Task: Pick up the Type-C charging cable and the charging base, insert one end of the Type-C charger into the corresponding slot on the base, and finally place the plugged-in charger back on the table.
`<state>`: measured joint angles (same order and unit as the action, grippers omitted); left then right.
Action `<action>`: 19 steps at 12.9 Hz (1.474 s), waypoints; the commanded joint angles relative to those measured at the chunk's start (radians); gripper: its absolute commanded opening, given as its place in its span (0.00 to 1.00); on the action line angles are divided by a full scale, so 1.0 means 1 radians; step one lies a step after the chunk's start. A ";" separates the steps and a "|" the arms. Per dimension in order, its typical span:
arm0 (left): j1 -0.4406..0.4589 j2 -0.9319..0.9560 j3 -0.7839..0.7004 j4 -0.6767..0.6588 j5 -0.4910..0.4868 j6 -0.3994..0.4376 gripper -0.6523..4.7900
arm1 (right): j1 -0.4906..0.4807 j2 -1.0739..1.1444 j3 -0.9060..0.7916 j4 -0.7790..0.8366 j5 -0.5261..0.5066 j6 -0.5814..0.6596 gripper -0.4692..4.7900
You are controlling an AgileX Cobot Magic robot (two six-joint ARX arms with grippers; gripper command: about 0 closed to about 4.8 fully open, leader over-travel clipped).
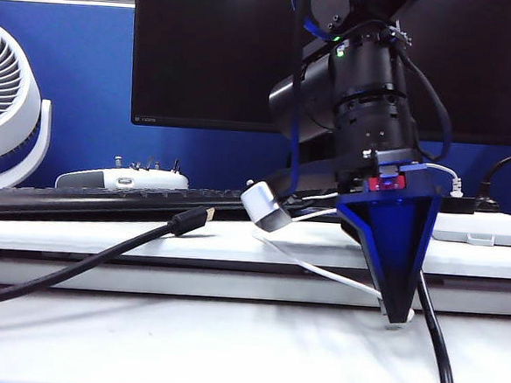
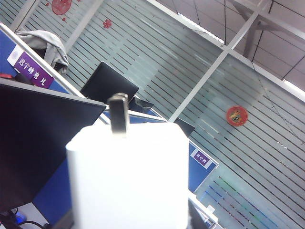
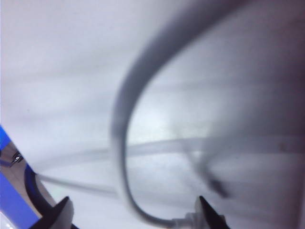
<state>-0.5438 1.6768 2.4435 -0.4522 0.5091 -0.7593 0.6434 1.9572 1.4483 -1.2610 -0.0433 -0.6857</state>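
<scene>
The right gripper (image 1: 396, 317) points straight down at the white table (image 1: 183, 344), its blue fingers tapering to tips that touch or nearly touch the surface. In the right wrist view, its two dark fingertips (image 3: 209, 214) stand apart with a gap between them, part open. One thin white charging cable (image 3: 125, 143) curves close past the lens, blurred, and its small white plug end (image 3: 183, 222) lies just beside one fingertip. Whether the tips pinch it cannot be told. From the outside camera the same white cable (image 1: 316, 270) runs from the raised ledge (image 1: 147, 236) down to the gripper tips.

The left gripper itself is hidden in its wrist view. One white charging base (image 2: 128, 176) fills the near view, held up against the ceiling, with a metal prong (image 2: 119, 113) sticking out of its upper face. Its grip cannot be made out.

Also on the table: one thick black cable (image 1: 84, 263) with a gold-tipped plug, one black cable (image 1: 438, 344) beside the right gripper, one keyboard (image 1: 105, 203), and one white fan (image 1: 7, 108).
</scene>
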 commanded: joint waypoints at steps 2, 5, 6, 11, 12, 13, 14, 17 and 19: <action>0.000 -0.008 0.006 0.031 0.004 0.000 0.27 | -0.009 -0.061 0.003 0.080 0.041 -0.003 0.75; 0.000 -0.008 0.006 0.032 0.005 -0.001 0.27 | -0.011 -0.060 0.003 0.076 0.045 -0.003 0.75; 0.000 -0.008 0.006 0.032 0.006 -0.002 0.27 | -0.021 -0.058 0.003 0.076 0.045 -0.003 0.75; 0.000 -0.008 0.006 0.034 0.009 -0.008 0.27 | -0.056 -0.056 0.002 0.062 0.040 -0.004 0.75; 0.000 -0.008 0.006 0.034 0.009 -0.008 0.27 | -0.056 -0.055 0.002 0.065 0.012 -0.009 0.75; 0.000 -0.008 0.006 0.034 0.009 -0.008 0.27 | -0.056 -0.055 0.001 0.064 -0.004 -0.023 0.75; 0.000 -0.008 0.006 0.034 0.009 -0.008 0.27 | -0.056 -0.055 -0.007 0.073 -0.004 -0.026 0.75; 0.000 -0.009 0.006 0.035 0.011 -0.008 0.27 | -0.056 -0.056 -0.100 0.135 -0.007 -0.060 0.75; 0.000 -0.009 0.006 0.035 0.011 -0.008 0.27 | -0.056 -0.056 -0.113 0.223 0.053 -0.058 0.75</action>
<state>-0.5438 1.6768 2.4435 -0.4454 0.5137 -0.7635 0.5976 1.8923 1.3334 -1.1751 -0.0563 -0.7441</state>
